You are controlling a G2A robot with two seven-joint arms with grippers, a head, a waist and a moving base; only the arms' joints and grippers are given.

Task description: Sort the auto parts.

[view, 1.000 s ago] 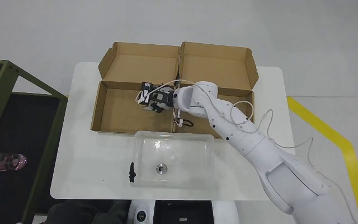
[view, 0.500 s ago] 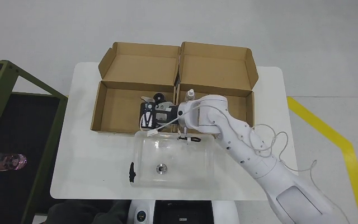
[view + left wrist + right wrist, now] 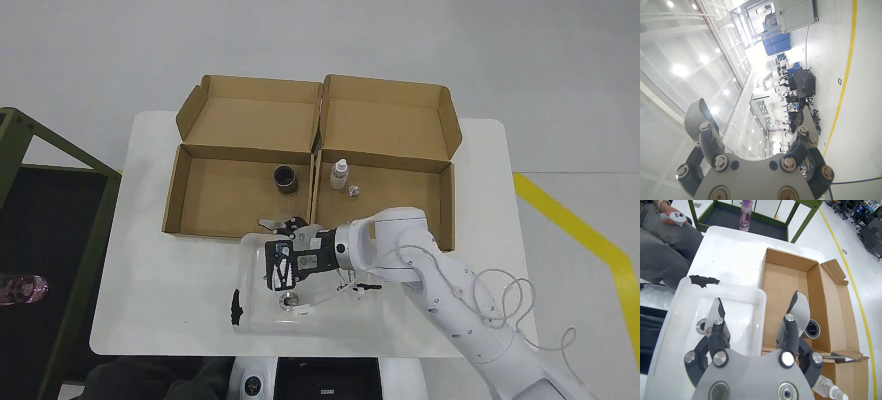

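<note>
My right gripper point(image 3: 272, 258) point(image 3: 758, 303) hangs open and empty over the clear bin point(image 3: 370, 300) point(image 3: 725, 290), one finger above the bin, the other above the front wall of the left cardboard box point(image 3: 210, 195) point(image 3: 783, 275). A metal ring part point(image 3: 290, 300) point(image 3: 700, 326) lies on the bin floor beside the nearer finger. A dark cylinder point(image 3: 286, 180) point(image 3: 813, 331) stands in the left box. The right box point(image 3: 400, 195) holds a small white bottle point(image 3: 341, 175) point(image 3: 827, 389). My left gripper point(image 3: 752, 106) points out across the hall, open, holding nothing.
Both boxes have their lids folded back toward the far table edge. A black scrap point(image 3: 236, 308) point(image 3: 703, 280) sticks to the bin's left rim. A green cart point(image 3: 40, 200) with a pink bottle point(image 3: 745, 215) stands beside the white table point(image 3: 150, 250).
My right gripper has drawn back from inside the left box to above the clear bin. The dark cylinder it was over now stands uncovered in that box.
</note>
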